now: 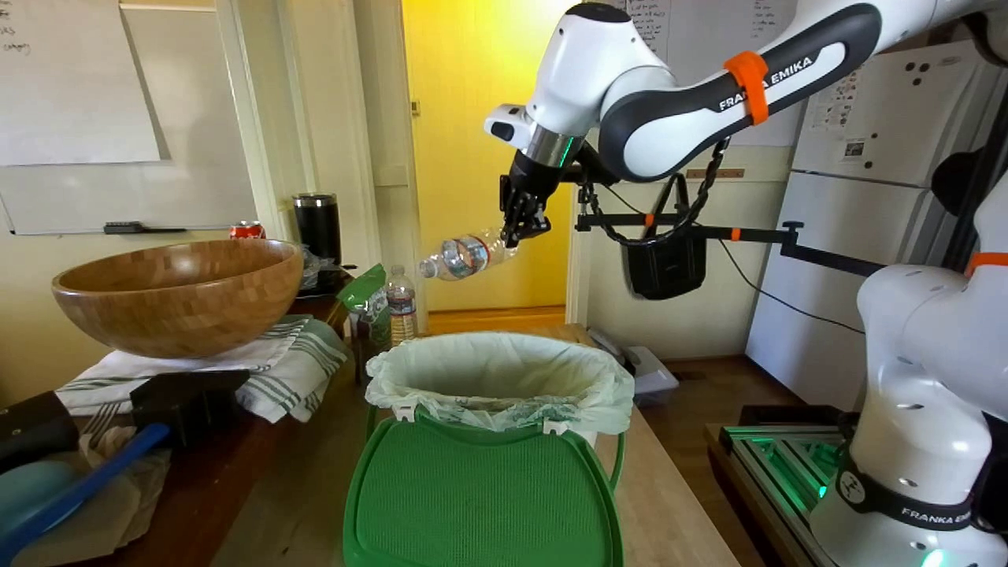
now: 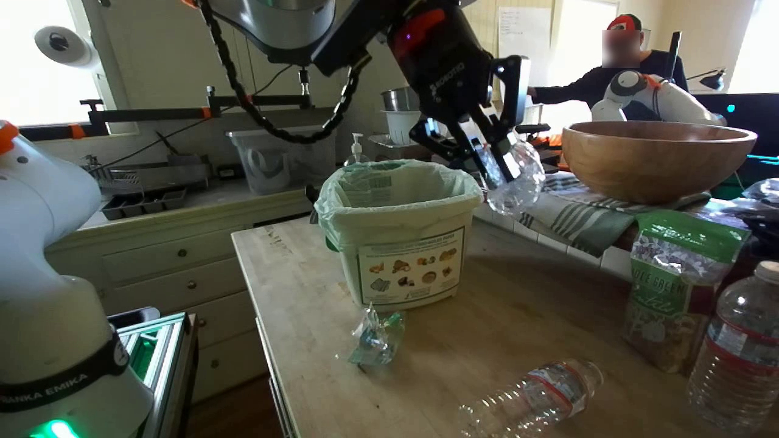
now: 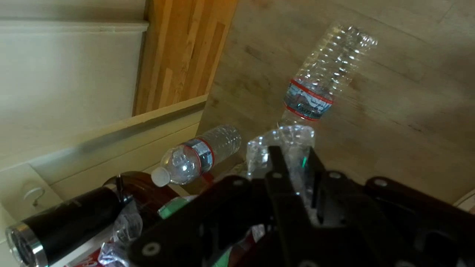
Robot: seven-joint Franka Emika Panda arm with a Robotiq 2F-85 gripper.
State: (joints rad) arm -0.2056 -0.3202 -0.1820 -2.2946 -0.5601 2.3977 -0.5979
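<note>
My gripper (image 1: 523,233) is shut on a transparent, partly crushed plastic bottle (image 1: 466,257), held in the air near its base end. In an exterior view the bottle's neck points left, slightly down. The dented base (image 2: 517,182) bulges past the fingers in an exterior view, and in the wrist view the crinkled plastic of the held bottle (image 3: 259,152) shows around both fingertips. Below, a similar bottle (image 2: 541,395) lies on the wooden tabletop. A capped bottle (image 3: 200,154) stands beside a green snack bag (image 2: 681,292). In the wrist view the gripper hides the held bottle's label and neck.
A bin (image 2: 408,243) with a pale green liner stands on the table close to the held bottle. Its green lid (image 1: 484,496) hangs open. A crumpled wrapper (image 2: 377,337) lies beside it. A wooden bowl (image 1: 181,299) rests on a striped towel (image 1: 291,370). Behind stands a black tumbler (image 1: 318,228).
</note>
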